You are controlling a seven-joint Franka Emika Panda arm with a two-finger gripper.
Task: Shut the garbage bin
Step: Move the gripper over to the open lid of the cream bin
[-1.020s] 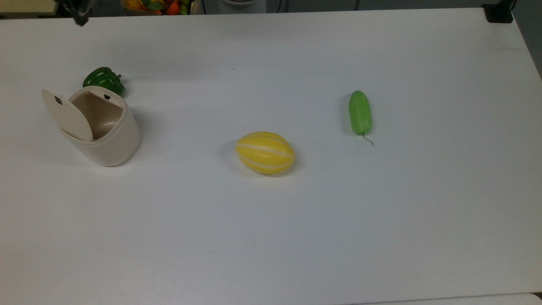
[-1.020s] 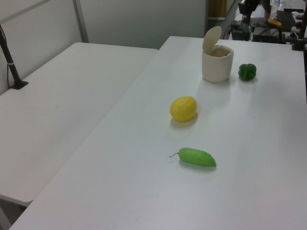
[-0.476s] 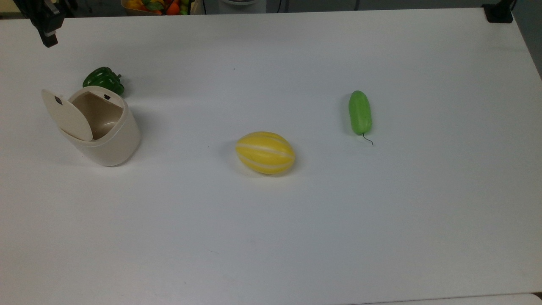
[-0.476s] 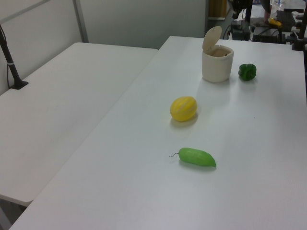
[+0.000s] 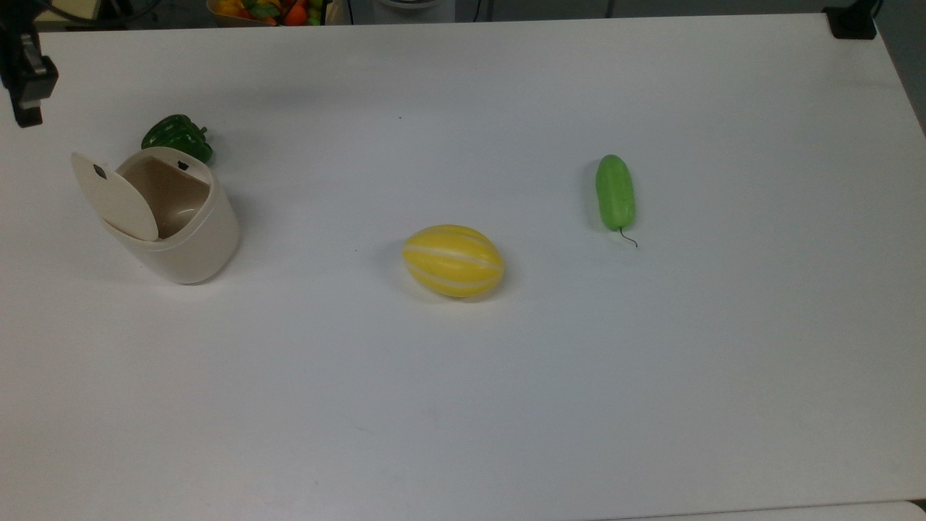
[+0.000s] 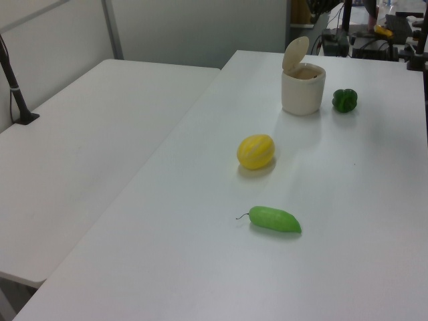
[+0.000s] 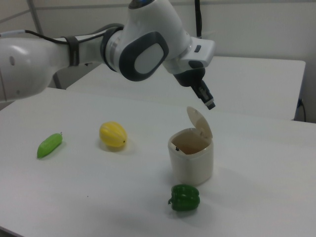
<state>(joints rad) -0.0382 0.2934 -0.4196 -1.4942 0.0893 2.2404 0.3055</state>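
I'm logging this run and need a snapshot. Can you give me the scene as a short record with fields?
bin: small cream-beige plastic garbage bin, standing upright
lid: hinged flat lid raised, bin open
gripper: gripper above and apart from the lid in the right view
beside bin: dark green bell pepper
mid-table: yellow striped melon
farther along: light green cucumber
surface: white table
task state: not yet closed

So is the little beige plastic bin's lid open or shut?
Open. The small cream-beige plastic bin has its flat lid tipped up, so its hollow inside shows.
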